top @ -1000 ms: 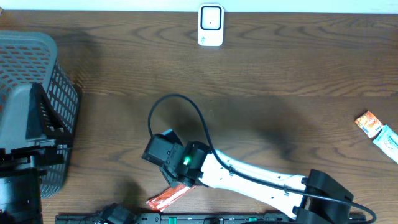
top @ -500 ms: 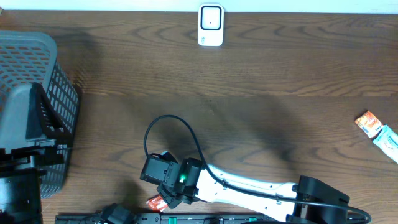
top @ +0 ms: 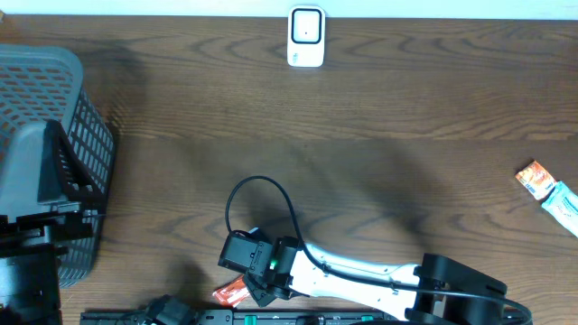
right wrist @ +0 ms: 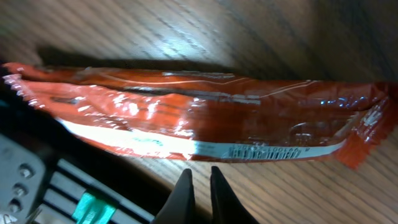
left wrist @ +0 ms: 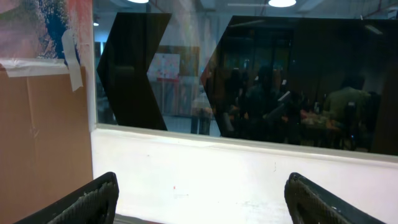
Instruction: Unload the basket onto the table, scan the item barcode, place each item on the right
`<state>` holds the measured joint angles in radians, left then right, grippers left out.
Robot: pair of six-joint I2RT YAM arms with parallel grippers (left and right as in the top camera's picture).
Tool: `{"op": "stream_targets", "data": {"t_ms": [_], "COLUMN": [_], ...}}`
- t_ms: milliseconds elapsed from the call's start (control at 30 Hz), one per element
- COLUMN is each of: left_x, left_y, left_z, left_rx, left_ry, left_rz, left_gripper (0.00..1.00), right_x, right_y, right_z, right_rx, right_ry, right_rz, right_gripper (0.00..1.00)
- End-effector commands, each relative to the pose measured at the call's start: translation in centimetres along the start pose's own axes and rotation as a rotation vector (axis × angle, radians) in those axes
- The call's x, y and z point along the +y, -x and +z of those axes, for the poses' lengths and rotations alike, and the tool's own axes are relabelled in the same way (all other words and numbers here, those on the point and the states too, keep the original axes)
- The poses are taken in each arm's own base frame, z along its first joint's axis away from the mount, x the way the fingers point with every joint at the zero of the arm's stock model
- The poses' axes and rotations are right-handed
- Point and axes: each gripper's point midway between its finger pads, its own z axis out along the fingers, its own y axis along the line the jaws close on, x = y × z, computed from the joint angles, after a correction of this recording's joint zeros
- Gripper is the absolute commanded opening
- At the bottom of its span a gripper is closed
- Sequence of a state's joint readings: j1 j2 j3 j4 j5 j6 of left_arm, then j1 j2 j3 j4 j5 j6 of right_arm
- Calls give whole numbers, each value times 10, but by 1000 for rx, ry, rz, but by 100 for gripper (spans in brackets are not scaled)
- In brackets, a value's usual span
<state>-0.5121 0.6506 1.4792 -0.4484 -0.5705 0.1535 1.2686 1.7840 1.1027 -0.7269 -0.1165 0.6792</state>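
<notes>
An orange foil packet (right wrist: 199, 124) lies flat on the wooden table, its white printed strip facing my right wrist camera. My right gripper (right wrist: 200, 171) hovers just short of the packet's near edge, fingers shut with only a thin slit and nothing between them. From overhead only one end of the packet (top: 231, 292) shows, at the front table edge under the right wrist. A white scanner-like device (top: 306, 37) stands at the far edge, centre. My left gripper (left wrist: 202, 193) is open and empty, facing a white wall and dark window.
A grey mesh basket (top: 54, 108) stands at the left edge. Two more packets, orange (top: 536, 179) and pale blue (top: 562, 206), lie at the right edge. A black rail (top: 298, 318) runs along the front edge beside the packet.
The right wrist has moved toward the front table edge and now covers most of the orange packet. The left arm has not moved.
</notes>
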Motion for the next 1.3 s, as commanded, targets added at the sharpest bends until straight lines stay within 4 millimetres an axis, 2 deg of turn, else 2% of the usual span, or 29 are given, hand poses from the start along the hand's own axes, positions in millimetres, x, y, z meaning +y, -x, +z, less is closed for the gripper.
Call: {"op": "stream_targets", "data": {"t_ms": [0,267,600,767,1000,1133,1200,1267], "left_x": [1,1,1,1,1,1,1,1], "left_y": [1,0,0,-1,-1,-1,-1,-1], "left_z": [-2,-2,-2,-2,-2,-1,-1,-1], "left_rx": [-4,-4,-1,1,2,2,2,2], "left_ry": [-2,-2,-2,-2,-2,-2,-2,-2], "left_rz": [-12,-11,-9,-8,-7,-7,-7,-7], "left_gripper": [86,86,86,86,86,86,86,86], "right_x": [-11,-11,-31,-61,-103,-137,-139,-129], "right_y": [3,9,32,50,98,127,133,135], "right_z": [14,16,12,7,-3,-14,-16,-20], "right_rx": [21,28,-3,-31,-174,-263,-279,-269], "right_ry": [-19,11,32,13,18,33,53,104], "right_rz": [59,59,153,240,346,390,354,312], "right_gripper": [2,1,1,1,2,1,1,1]}}
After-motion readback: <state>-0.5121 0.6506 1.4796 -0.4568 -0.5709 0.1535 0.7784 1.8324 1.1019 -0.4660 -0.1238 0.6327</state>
